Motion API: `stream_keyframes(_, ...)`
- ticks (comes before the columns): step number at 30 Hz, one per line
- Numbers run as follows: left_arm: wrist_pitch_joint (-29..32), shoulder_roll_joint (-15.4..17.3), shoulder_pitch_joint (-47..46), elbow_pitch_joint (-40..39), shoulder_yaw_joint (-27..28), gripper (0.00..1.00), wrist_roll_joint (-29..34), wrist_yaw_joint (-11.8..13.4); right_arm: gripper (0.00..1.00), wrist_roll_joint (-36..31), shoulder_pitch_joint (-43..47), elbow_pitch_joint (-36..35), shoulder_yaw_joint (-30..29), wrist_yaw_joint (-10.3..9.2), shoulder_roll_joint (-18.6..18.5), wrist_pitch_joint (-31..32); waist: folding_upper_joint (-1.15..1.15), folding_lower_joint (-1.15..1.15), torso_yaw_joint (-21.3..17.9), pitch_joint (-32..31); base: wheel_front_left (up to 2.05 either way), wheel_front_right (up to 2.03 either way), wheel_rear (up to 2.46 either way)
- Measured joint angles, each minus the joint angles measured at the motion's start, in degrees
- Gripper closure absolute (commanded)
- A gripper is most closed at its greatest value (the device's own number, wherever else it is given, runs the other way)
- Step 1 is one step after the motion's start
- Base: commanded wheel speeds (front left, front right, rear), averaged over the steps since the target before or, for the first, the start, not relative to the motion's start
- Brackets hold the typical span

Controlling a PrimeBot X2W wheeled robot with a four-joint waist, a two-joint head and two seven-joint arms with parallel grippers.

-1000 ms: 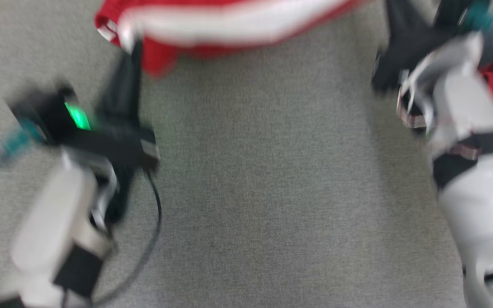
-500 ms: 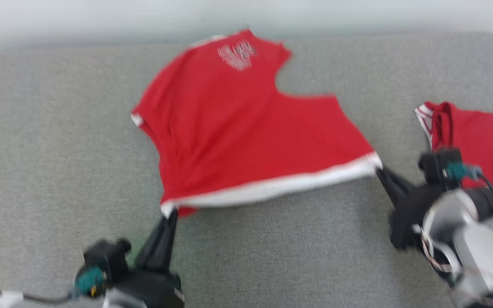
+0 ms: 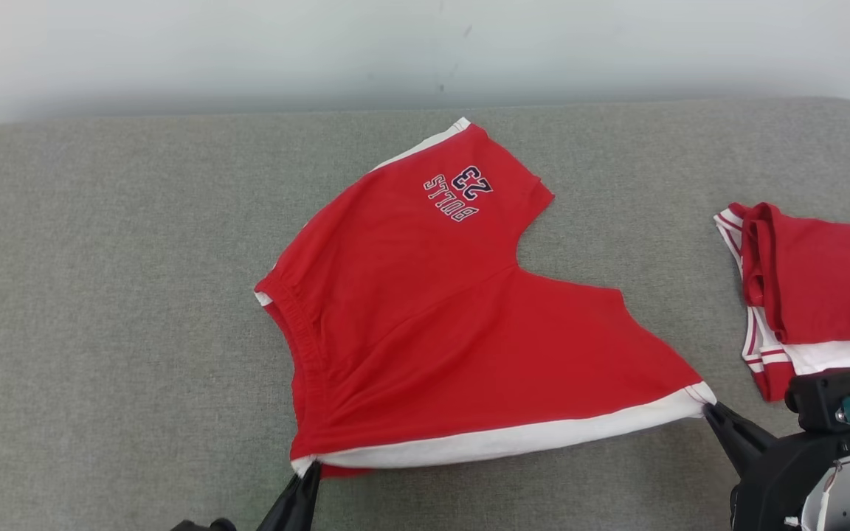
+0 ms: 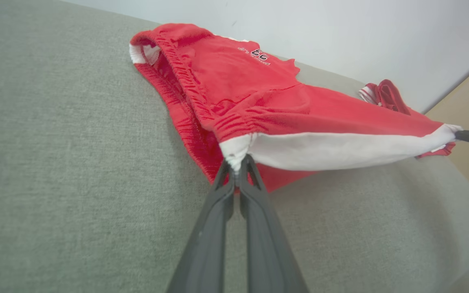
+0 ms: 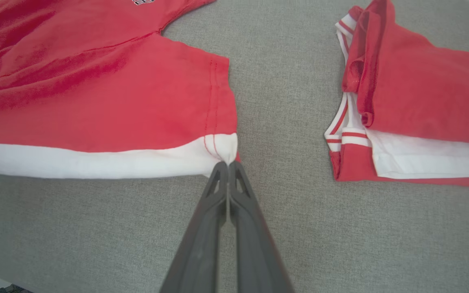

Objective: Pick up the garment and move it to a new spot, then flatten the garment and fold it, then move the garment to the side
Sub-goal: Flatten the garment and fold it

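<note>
On the grey bench (image 3: 100,295), from the head view, the red shorts (image 3: 440,324) lie spread across the middle. The elastic waistband is toward 9 o'clock, and the white band along the near edge is drawn taut between its two corners. The left fingers (image 3: 307,479) are pinched shut on the corner at 7 o'clock, and the right fingers (image 3: 716,417) are pinched shut on the corner at 4 o'clock. A folded red garment (image 3: 823,287) sits at 3 o'clock, close to the right arm but apart from the shorts. A careless sideways sweep of that arm could, I'd say, knock it out of its fold. In the left wrist view, the fingers hold only a small nip at the end of the white band, and the cloth by the waistband is bunched, with a red layer tucked underneath. If the pull is uneven, that nip might slip free, or the tucked layer might drag along as a crease instead of flattening. In the right wrist view, the closed fingers bite just the tip of the white band beside the hem stitching, with the folded garment at 2 o'clock clear of them. So thin a hold looks liable to let go if the arms stretch harder, and the lettered leg at 12 o'clock would then be left lying crooked.
</note>
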Motion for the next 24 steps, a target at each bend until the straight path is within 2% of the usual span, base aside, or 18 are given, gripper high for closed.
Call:
stream_keyframes(3, -0.10, -0.13, -1.22, -2.20, -0.42, 1.00, 0.03, -0.91, 1.00, -0.70, -1.33, -0.18, 0.47, 0.00, -0.74, 1.68, 0.01, 0.01, 0.43, 0.44, 0.00, 0.00, 0.00)
stream_keyframes(7, 0.60, -0.79, -6.12, -2.61, -1.02, 1.00, 0.92, -1.74, 1.00, -1.12, -8.75, 3.34, 2.44, 0.00, -3.91, 2.27, 0.01, 0.01, 1.27, 1.62, 0.00, 0.00, 0.00)
stream_keyframes(13, 1.18, -3.37, -16.18, -0.96, -0.64, 1.00, 0.96, -3.13, 1.00, -0.55, -26.21, 14.06, 8.42, 0.00, -9.85, 0.85, 0.01, 0.02, 2.96, 4.61, 0.00, 0.00, 0.00)
stream_keyframes(19, 2.35, -6.66, -25.75, 2.59, 0.27, 1.00, -0.20, -3.88, 1.00, -0.74, -44.18, 26.32, 16.07, 0.00, -14.68, -3.34, 0.02, 0.03, 5.37, 8.62, 0.00, 0.00, 0.00)
stream_keyframes(24, 2.55, -9.20, -31.03, 6.08, 0.88, 1.00, -0.86, -3.69, 1.00, -1.19, -54.73, 35.42, 22.13, 0.00, -16.41, -6.90, 0.02, 0.03, 8.25, 11.72, 0.00, 0.00, 0.00)
